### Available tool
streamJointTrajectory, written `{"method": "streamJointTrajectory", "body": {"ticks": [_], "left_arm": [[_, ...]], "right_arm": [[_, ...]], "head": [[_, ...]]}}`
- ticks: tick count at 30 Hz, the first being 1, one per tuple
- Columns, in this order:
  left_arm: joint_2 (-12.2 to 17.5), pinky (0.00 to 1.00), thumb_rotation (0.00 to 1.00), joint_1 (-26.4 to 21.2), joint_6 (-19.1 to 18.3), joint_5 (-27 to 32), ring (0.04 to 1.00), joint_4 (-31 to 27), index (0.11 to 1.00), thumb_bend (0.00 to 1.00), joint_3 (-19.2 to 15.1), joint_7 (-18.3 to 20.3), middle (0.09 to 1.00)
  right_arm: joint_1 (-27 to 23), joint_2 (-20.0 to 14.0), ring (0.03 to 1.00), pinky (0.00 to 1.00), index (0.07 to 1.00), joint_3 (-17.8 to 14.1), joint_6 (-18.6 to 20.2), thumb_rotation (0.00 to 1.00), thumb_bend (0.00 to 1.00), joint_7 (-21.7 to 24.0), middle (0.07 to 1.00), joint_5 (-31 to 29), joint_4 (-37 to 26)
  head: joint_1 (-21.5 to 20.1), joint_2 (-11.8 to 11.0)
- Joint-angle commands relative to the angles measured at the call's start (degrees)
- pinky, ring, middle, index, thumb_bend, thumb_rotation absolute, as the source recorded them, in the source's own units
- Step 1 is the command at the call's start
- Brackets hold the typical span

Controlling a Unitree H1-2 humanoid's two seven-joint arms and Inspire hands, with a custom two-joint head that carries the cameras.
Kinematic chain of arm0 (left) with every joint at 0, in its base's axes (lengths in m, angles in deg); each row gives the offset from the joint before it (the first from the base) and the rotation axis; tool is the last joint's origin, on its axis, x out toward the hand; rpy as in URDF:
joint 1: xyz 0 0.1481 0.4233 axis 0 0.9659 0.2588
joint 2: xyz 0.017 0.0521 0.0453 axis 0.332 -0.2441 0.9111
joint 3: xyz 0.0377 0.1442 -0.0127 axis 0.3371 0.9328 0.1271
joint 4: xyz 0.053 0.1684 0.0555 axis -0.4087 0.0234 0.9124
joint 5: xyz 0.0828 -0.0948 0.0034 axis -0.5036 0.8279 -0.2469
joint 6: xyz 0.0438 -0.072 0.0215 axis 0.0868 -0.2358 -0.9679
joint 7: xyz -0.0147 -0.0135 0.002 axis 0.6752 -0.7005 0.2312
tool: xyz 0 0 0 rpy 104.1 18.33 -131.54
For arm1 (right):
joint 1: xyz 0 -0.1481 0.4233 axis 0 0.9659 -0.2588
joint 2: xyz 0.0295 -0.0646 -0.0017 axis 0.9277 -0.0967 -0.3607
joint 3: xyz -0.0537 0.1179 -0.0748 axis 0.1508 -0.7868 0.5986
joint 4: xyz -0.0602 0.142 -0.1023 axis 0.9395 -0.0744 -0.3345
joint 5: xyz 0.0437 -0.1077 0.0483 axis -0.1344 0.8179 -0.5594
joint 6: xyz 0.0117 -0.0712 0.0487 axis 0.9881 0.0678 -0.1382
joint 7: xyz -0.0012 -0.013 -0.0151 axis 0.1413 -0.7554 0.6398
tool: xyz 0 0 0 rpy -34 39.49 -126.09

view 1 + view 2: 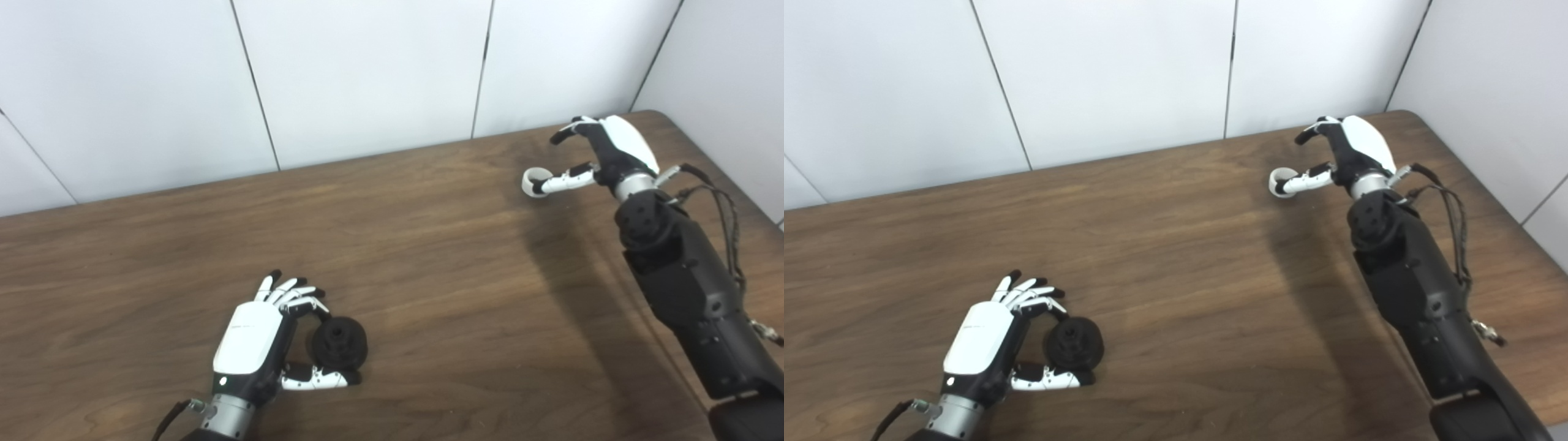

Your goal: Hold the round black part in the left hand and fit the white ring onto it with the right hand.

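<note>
The round black part (339, 343) lies on the wooden table (429, 275) near the front left. My left hand (269, 334) rests beside it, curled fingers (303, 301) over its far side and the thumb along its near side, open around it without a clear grip. The white ring (534, 182) lies on the table at the far right. My right hand (603, 156) hovers just right of the ring, open. Its thumb tip touches the ring's right edge and its fingers are raised well above and behind it.
White wall panels (367, 79) stand right behind the table's far edge and along its right side. The right forearm (692, 288), with loose cables, stretches over the table's right part. Bare wood lies between the two hands.
</note>
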Motion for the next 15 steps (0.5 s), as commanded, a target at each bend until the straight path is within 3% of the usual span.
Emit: {"method": "streamJointTrajectory", "body": {"ticks": [1, 10, 15], "left_arm": [[1.5, 1.00, 0.05, 0.6, -0.4, -0.5, 0.878, -0.2, 0.486, 0.52, -0.6, 0.7, 0.772], [1.6, 1.00, 0.05, 0.6, -0.2, -0.4, 0.872, -0.3, 0.486, 0.52, -0.9, 0.9, 0.768], [1.6, 1.00, 0.05, 0.6, -0.2, -0.5, 0.873, -0.3, 0.486, 0.52, -1.0, 1.0, 0.767]], "right_arm": [[-3.9, -2.1, 0.983, 1.00, 0.700, -0.4, 0.2, 0.21, 0.89, -0.1, 0.923, 1.3, -0.1], [-6.9, -1.3, 0.986, 0.98, 0.704, 1.3, 0.2, 0.22, 0.87, 5.1, 0.922, 5.8, 5.0], [-7.2, -0.1, 0.982, 1.00, 0.699, 0.7, 0.2, 0.22, 0.88, 5.1, 0.918, 6.7, 6.0]], "head": [[-0.2, 0.0], [-0.4, 0.0], [-0.2, -0.1]]}}
